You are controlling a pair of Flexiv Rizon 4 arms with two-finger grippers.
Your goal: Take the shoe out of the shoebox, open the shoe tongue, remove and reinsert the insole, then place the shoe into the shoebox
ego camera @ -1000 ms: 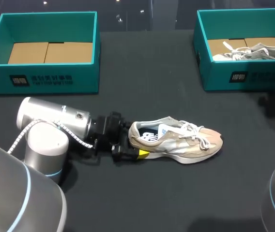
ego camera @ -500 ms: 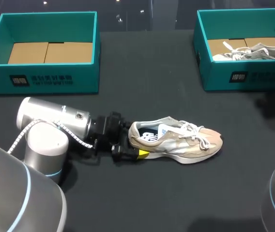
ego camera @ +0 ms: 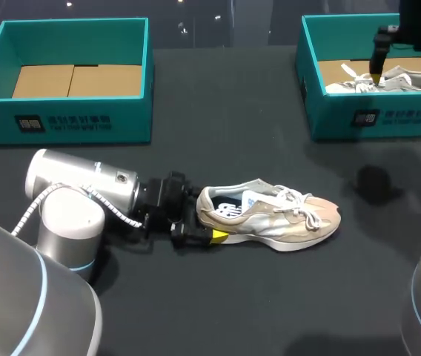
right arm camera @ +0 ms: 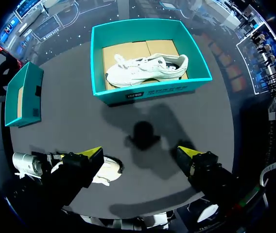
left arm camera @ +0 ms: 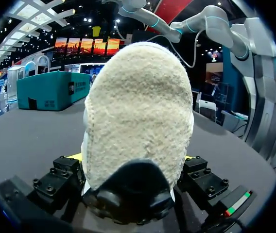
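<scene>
A beige shoe lies on its sole on the dark table, toe to the right, its dark insole showing in the opening. My left gripper lies low at the heel. In the left wrist view the heel fills the gap between the fingers, which press on both its sides, so my left gripper is shut on it. My right gripper hangs open and high over the right shoebox. From the right wrist view, the right gripper holds nothing and the shoe lies far below.
An empty teal shoebox stands at the back left. A second teal shoebox at the back right holds a white shoe. The right arm's shadow falls on the table in front of that box.
My right gripper has come into the head view above the right shoebox, and its shadow has slid left. The left arm and the beige shoe have not moved.
</scene>
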